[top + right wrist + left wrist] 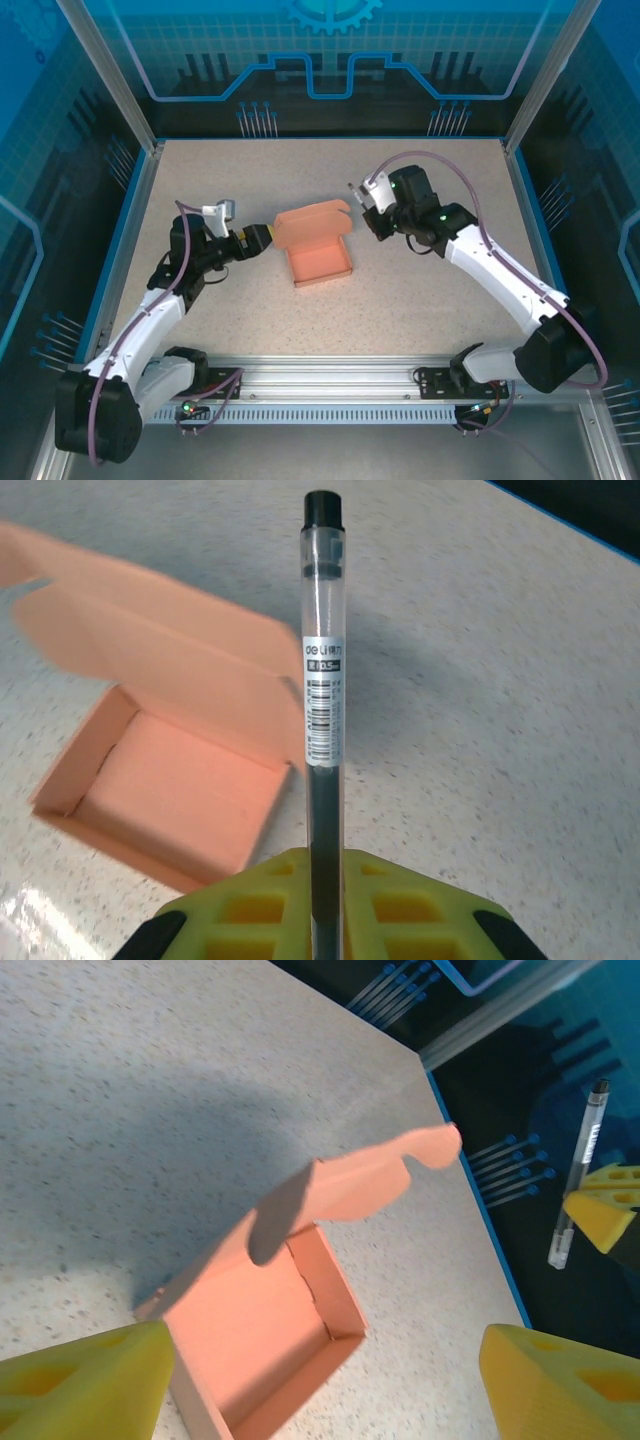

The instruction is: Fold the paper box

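Fingers (80, 1385) of the left gripper (328, 1345) stand wide apart, yellow pads on either side of the near corner of the paper box (270, 1330) and holding nothing. One pad overlaps the box's left wall in the left wrist view; whether it touches the cardboard is hard to tell from that angle. The right gripper (325, 880) is clamped on a clear pen (323, 680) with a black cap, which stands upright between its yellow fingers.

From above, the paper box (320, 255) sits near the middle of the speckled table (420, 290), between the two arms. It is a shallow salmon-pink tray, open at the top, with its lid raised and leaning back from the far wall. The left gripper (262, 237) is at the box's left rear corner. The right gripper (368, 212) hangs just right of the lid, apart from it. In the right wrist view the open tray (170, 780) lies left of the pen.
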